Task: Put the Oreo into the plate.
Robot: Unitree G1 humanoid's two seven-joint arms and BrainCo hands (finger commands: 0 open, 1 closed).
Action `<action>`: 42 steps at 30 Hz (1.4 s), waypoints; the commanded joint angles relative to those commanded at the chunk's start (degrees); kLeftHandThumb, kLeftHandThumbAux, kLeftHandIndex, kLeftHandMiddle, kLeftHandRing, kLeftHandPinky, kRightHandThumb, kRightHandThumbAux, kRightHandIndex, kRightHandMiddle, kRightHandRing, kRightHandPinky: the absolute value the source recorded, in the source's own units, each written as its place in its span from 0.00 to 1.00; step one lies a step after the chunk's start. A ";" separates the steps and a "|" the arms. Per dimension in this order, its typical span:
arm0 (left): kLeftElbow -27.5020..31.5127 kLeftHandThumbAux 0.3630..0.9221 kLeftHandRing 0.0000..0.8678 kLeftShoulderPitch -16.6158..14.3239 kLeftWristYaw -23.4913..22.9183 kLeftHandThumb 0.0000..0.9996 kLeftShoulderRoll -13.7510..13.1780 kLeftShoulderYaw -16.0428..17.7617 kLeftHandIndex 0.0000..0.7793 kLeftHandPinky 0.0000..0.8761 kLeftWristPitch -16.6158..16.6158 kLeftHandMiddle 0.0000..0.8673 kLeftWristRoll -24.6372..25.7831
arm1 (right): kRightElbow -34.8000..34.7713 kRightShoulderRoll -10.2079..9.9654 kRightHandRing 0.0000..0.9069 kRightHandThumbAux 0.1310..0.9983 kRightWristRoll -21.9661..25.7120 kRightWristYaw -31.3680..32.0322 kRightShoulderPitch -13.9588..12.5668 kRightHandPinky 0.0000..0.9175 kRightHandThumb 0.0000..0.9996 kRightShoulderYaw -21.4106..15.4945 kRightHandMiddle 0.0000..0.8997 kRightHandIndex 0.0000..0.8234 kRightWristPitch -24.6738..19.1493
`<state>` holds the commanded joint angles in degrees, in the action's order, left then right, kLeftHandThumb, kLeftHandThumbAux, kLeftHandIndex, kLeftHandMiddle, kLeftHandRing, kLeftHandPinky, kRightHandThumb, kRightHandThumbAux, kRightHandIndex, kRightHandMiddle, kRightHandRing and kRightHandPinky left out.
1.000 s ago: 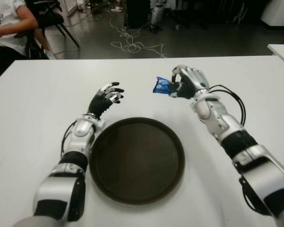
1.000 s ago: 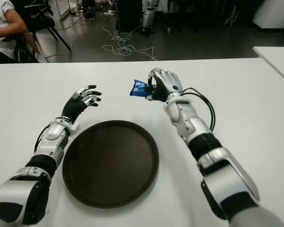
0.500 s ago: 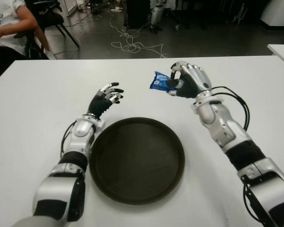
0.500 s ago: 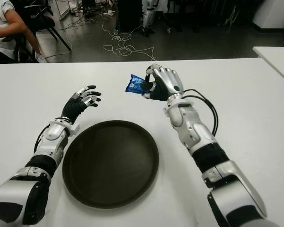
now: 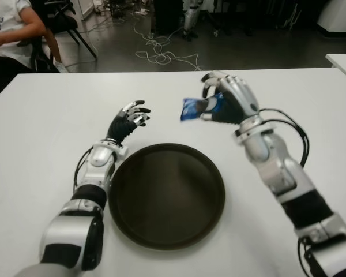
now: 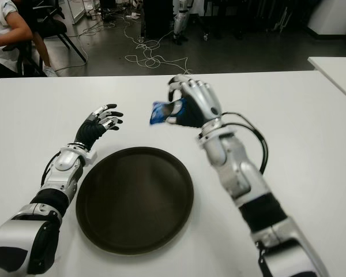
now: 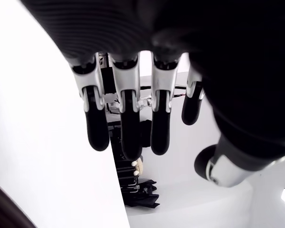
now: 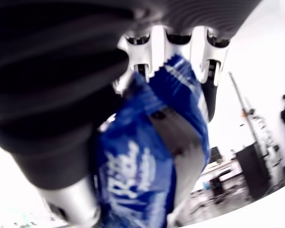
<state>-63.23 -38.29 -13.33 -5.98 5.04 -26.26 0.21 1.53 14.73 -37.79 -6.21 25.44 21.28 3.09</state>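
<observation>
Right hand [image 5: 225, 101] has risen and shifted leftward, fingers clamped on the blue Oreo packet [image 5: 197, 108], held in the air past the brown plate's [image 5: 166, 194] far rim. Left hand [image 5: 128, 121] idle beside plate's left, fingers loosely spread, empty. Carry packet over plate centre, lower, then release.

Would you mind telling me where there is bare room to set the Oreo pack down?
The plate is bare inside, between both forearms. The table is also bare left of the idle left hand and right of the right hand, whose fingers hold the Oreo pack. Room is tightest between the hands.
</observation>
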 joint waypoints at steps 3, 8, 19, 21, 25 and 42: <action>-0.01 0.53 0.35 -0.05 0.17 0.06 -0.11 -0.15 0.25 0.38 0.18 0.36 -0.25 | 0.04 0.07 0.89 0.86 -0.28 -0.63 -1.37 0.87 0.01 1.20 0.89 0.81 3.32; 0.00 0.54 0.36 -0.03 -0.06 0.04 -0.08 -0.09 0.25 0.38 -0.18 0.36 -0.28 | -0.17 0.31 0.91 0.87 -0.41 -0.57 -2.90 0.89 0.00 1.83 0.91 0.86 7.16; -0.12 0.55 0.36 -0.08 0.39 0.06 0.17 0.09 0.26 0.38 -0.46 0.36 -0.16 | -8.61 1.81 0.88 0.87 -0.44 8.69 -6.46 0.85 0.07 3.11 0.89 0.87 7.92; -0.17 0.54 0.36 -0.10 0.51 0.06 0.22 0.16 0.26 0.38 -0.40 0.36 -0.10 | -8.68 2.07 0.88 0.88 -0.06 9.76 -6.33 0.85 0.07 3.14 0.89 0.87 8.62; -0.23 0.54 0.37 -0.17 0.42 0.06 0.31 0.36 0.26 0.38 -0.37 0.37 0.16 | -8.96 2.32 0.88 0.88 1.52 12.60 -6.51 0.85 0.11 3.38 0.88 0.86 10.09; 0.42 0.55 0.37 -0.16 0.04 0.06 0.63 0.65 0.27 0.37 0.63 0.38 0.88 | -10.96 0.06 0.92 0.90 0.52 15.84 -9.22 0.88 0.08 3.78 0.91 0.90 8.52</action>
<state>-62.81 -38.45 -13.29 -5.35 5.70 -25.63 1.09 -9.43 14.79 -37.27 9.63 16.22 25.06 11.62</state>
